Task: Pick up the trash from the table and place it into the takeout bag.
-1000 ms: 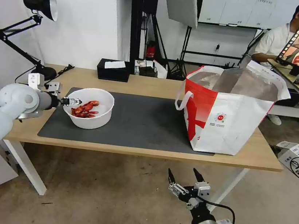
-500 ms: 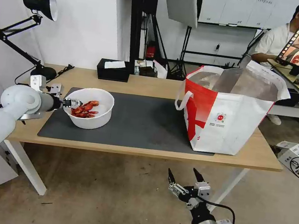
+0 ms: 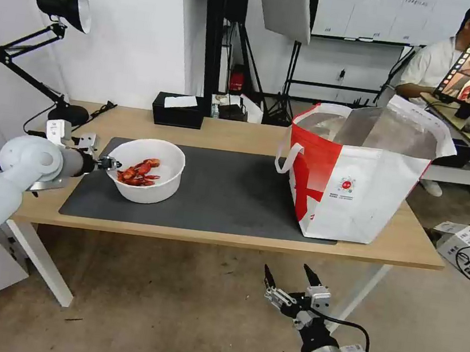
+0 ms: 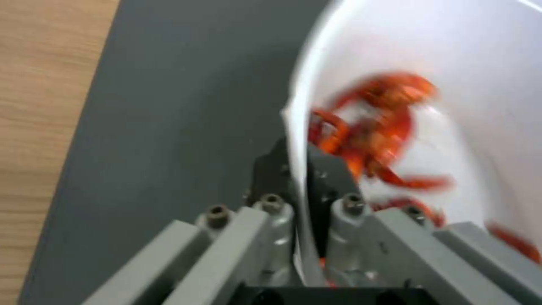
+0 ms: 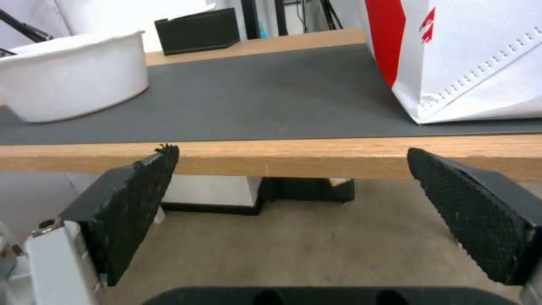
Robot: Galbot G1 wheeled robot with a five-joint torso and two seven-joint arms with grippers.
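Observation:
A white round bowl [image 3: 151, 179] of red crayfish shells [image 3: 138, 170] stands on the left part of the dark mat [image 3: 220, 197]. My left gripper [image 3: 110, 164] is shut on the bowl's left rim; in the left wrist view its fingers [image 4: 330, 186] pinch the thin white wall [image 4: 296, 140], with the shells [image 4: 378, 131] just inside. The takeout bag [image 3: 362, 175] stands open at the table's right end, foil lining showing. My right gripper [image 3: 289, 278] hangs open below the table's front edge, its pads [image 5: 133, 203] wide apart.
A black tissue box [image 3: 178, 110] sits at the back of the table [image 3: 240, 136]. A black desk lamp [image 3: 60, 9] stands at the back left corner. The bag's handle [image 3: 287, 154] hangs towards the mat. Bare mat lies between bowl and bag.
The bowl has slid a little to the right across the mat, held by my left gripper at its rim. The right arm has not moved.

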